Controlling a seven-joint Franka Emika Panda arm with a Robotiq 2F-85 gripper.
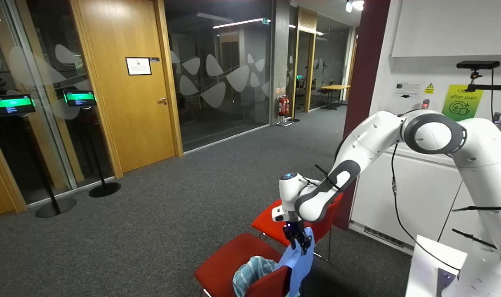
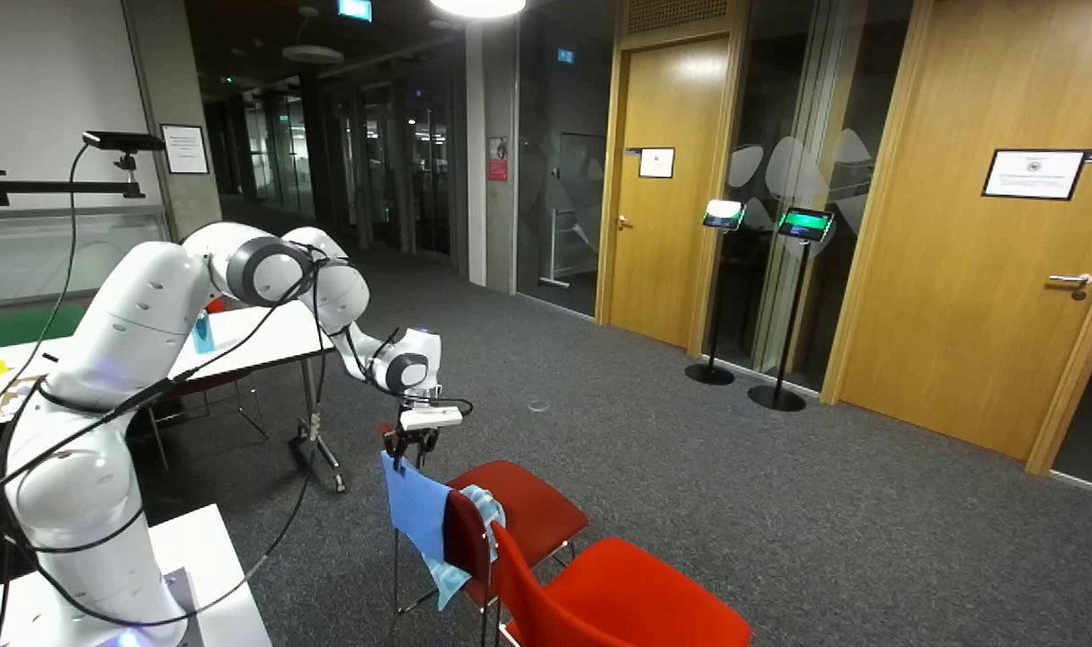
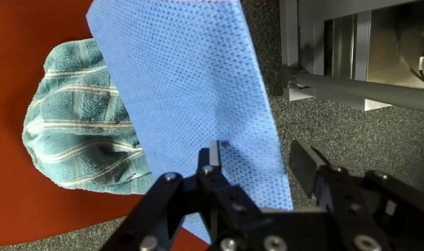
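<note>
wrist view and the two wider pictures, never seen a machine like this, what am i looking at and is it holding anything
You see a white robot arm ending in a black, two-fingered tool. Two pictures are taken from different places outside the robot; the close-up is taken from its wrist, looking past the tool. Near it, a blue cloth is draped over the back of a dark red chair, and a striped teal towel shows bunched on the seat. A brighter red chair stands beside it. The tool's jaws stand apart; seen from the wrist, the cloth's edge shows between them, but no grip is visible, so it seems to hold nothing.
</note>
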